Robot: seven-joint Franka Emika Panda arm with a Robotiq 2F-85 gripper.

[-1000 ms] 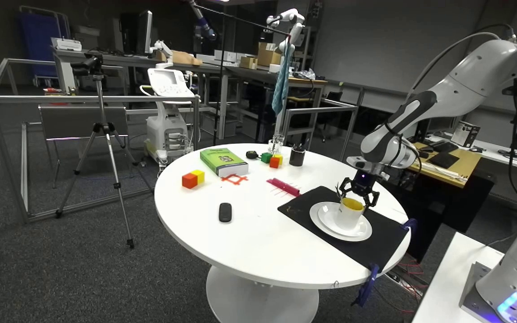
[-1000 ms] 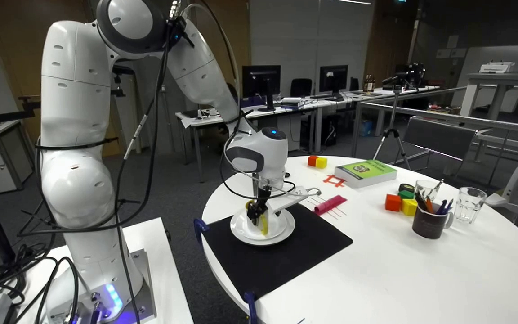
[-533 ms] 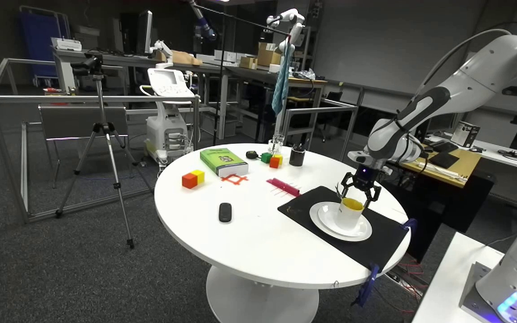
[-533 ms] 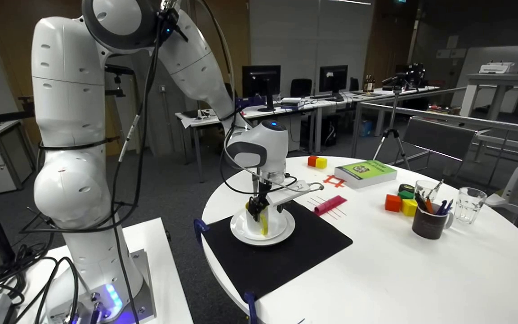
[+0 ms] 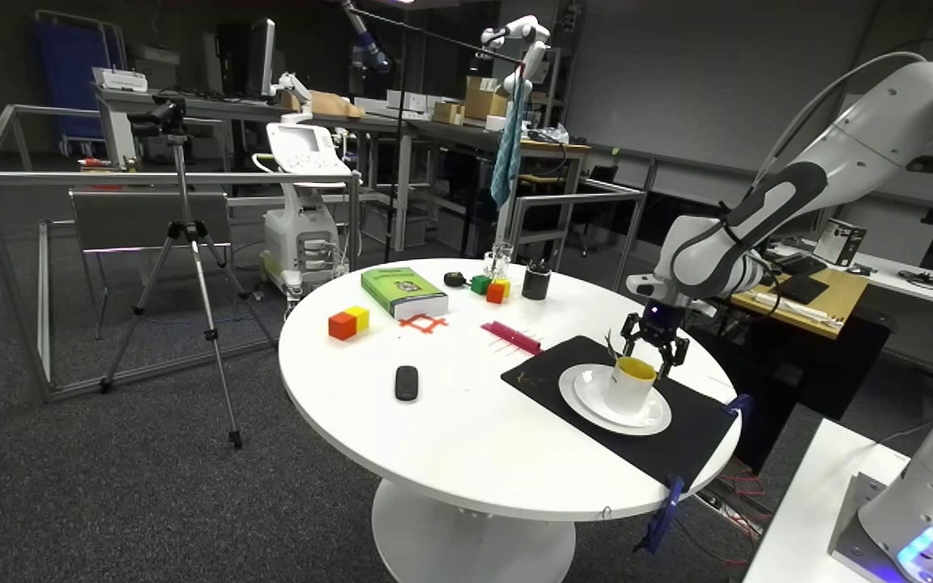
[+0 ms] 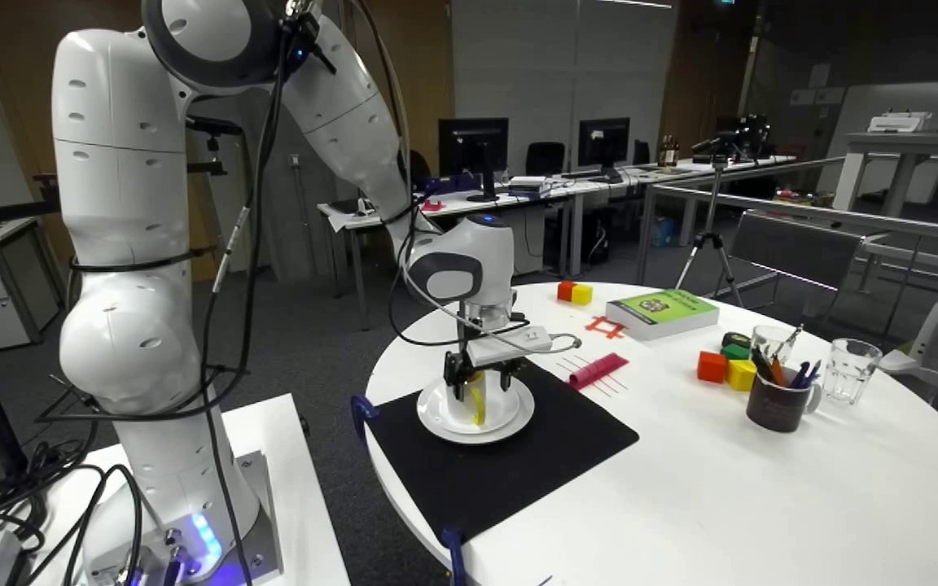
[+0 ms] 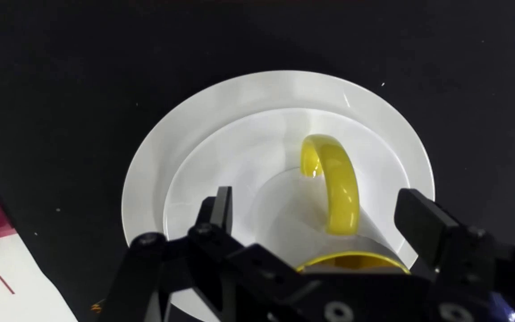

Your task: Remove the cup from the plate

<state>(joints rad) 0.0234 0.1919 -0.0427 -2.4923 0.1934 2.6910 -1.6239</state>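
The cup [image 5: 628, 395] is white with a yellow inside and handle. It stands upright on a small white plate, stacked on the wider white plate [image 7: 266, 91]. In the wrist view the cup [image 7: 280, 223] shows its handle upward; part of its rim is hidden under the gripper body. My gripper [image 7: 314, 192] is open, with one finger on each side of the cup and a visible gap to each. In both exterior views the gripper [image 5: 646, 363] is at the cup's rim height or just above. The gripper [image 6: 483, 384] partly covers the cup [image 6: 461, 413].
A black mat [image 6: 550, 472] lies under the plates, clamped by blue clamps [image 5: 661, 518]. A thin grey thing [image 5: 611, 344] sticks up out of the cup. Also on the table are a pink roll [image 5: 511, 338], a green book [image 5: 406, 293], coloured blocks [image 5: 342, 326] and a pen mug [image 6: 777, 407].
My gripper has turned about its vertical axis, and its fingers now stand on either side of the cup. The arm has drawn back slightly towards its base. The cup and plates have not moved.
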